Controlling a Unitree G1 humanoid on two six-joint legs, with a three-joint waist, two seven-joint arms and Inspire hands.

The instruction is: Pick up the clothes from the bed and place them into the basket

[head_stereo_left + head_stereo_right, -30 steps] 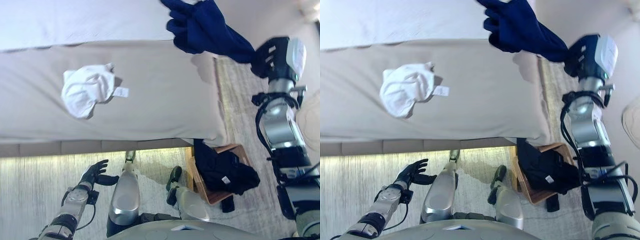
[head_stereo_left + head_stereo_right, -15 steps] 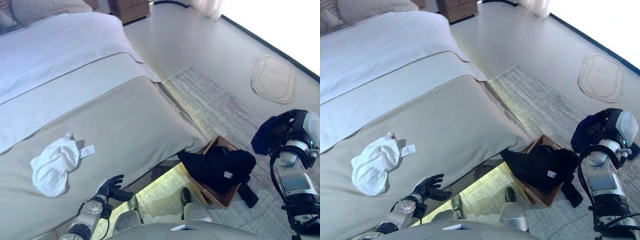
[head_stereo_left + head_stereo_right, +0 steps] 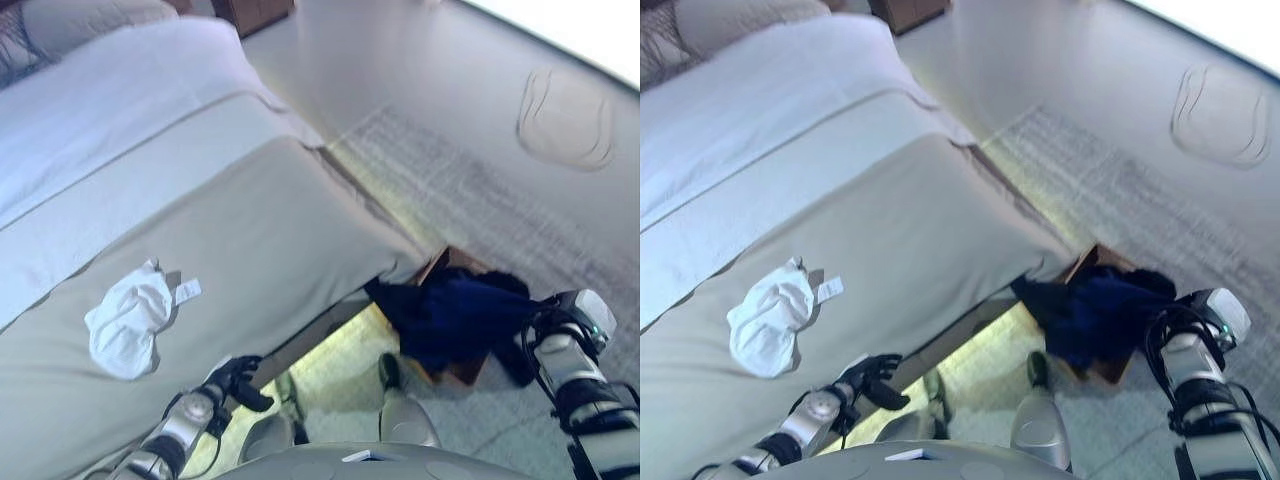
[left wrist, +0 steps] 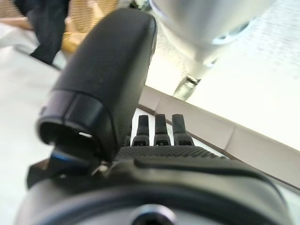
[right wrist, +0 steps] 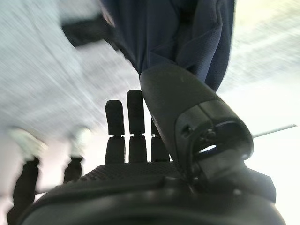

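Note:
A white garment (image 3: 128, 320) lies crumpled on the beige bed (image 3: 260, 220). A brown basket (image 3: 445, 262) stands on the floor at the bed's near corner, with black clothes (image 3: 392, 298) in it. A navy garment (image 3: 455, 310) is draped over the basket. My right hand (image 3: 527, 345) is at the basket's right side. In the right wrist view my right hand (image 5: 140, 178) has nearly closed fingers, and the navy garment (image 5: 187, 33) hangs just past the thumb tip. My left hand (image 3: 232, 378) is open and empty by the bed's near edge; it also shows in the left wrist view (image 4: 159, 159).
A grey rug (image 3: 480, 190) lies under the basket and beside the bed. A pale round mat (image 3: 565, 118) lies on the floor at the far right. A pillow (image 3: 80, 20) and wooden furniture (image 3: 255, 10) are at the bed's head.
The camera has turned to show more of the floor beyond the bed. My right hand has brought the navy garment from above the bed down over the basket, and its fingers are still nearly closed.

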